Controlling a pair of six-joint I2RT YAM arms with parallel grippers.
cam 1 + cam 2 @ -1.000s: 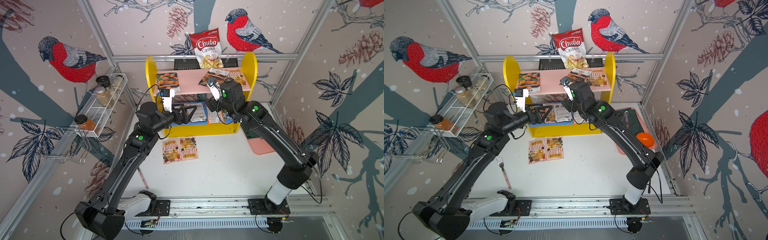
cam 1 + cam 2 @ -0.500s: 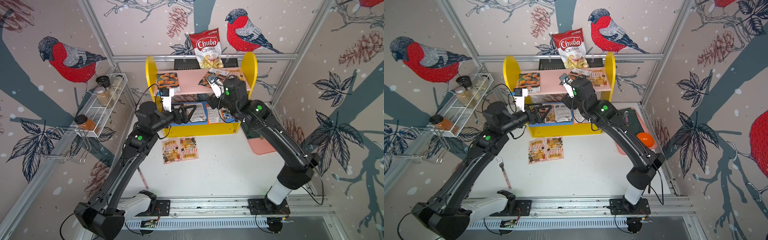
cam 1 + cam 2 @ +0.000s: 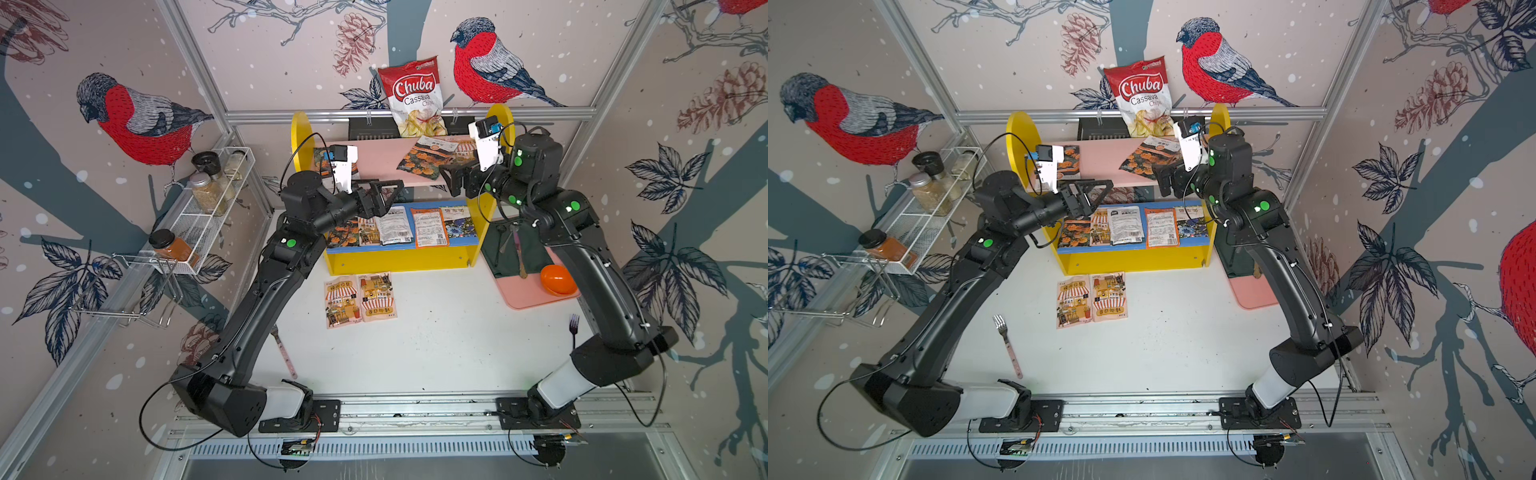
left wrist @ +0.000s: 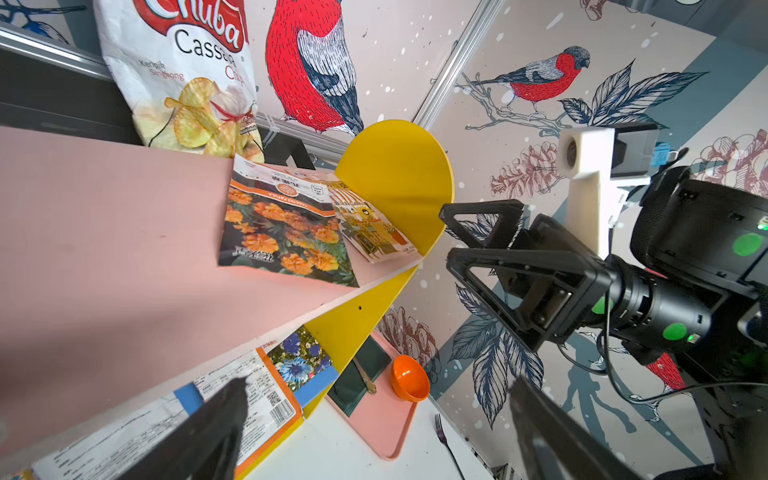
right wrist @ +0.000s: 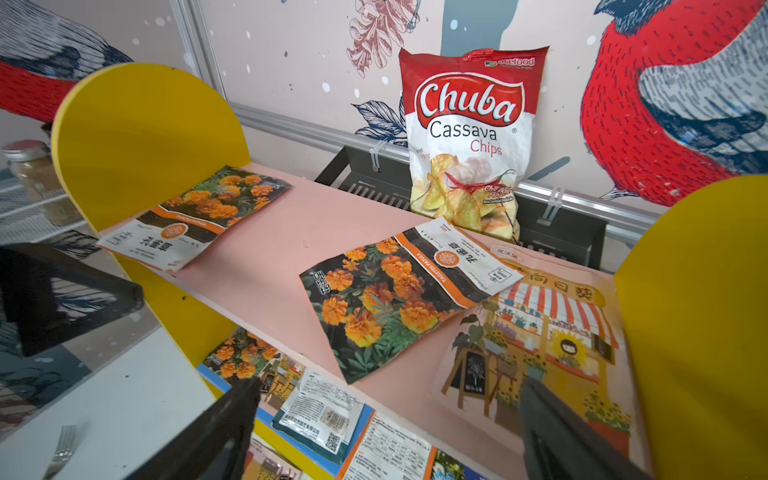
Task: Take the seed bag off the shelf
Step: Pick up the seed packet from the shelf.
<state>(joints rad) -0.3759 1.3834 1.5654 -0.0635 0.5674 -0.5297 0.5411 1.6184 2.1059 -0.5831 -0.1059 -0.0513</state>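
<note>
The shelf [image 3: 399, 262] has yellow sides, a pink upper board [image 5: 291, 224] and a blue lower board. On the pink board lie a marigold seed bag [image 5: 386, 307], a sunflower-shop bag [image 5: 540, 340] under its corner, and another marigold bag [image 5: 199, 212] at the far end. Several bags lie on the blue board [image 3: 407, 226]. My right gripper [image 3: 451, 178] [image 5: 390, 407] is open and empty at the pink board's front edge, by the right panel. The left gripper [image 3: 388, 191] [image 4: 374, 415] hovers open and empty before the shelf's left half.
Two seed bags [image 3: 359, 299] lie on the table before the shelf. A Chuba chips bag [image 3: 415, 97] stands behind it. A wire rack [image 3: 199, 212] with spice jars hangs left. A pink tray [image 3: 528, 286] with an orange bowl [image 3: 557, 279] sits right. Forks [image 3: 574, 328] [image 3: 1007, 340] lie on the table.
My right gripper has drawn back to the right and risen a little at the pink board's front edge, turning to point left. The left arm has risen a little too.
</note>
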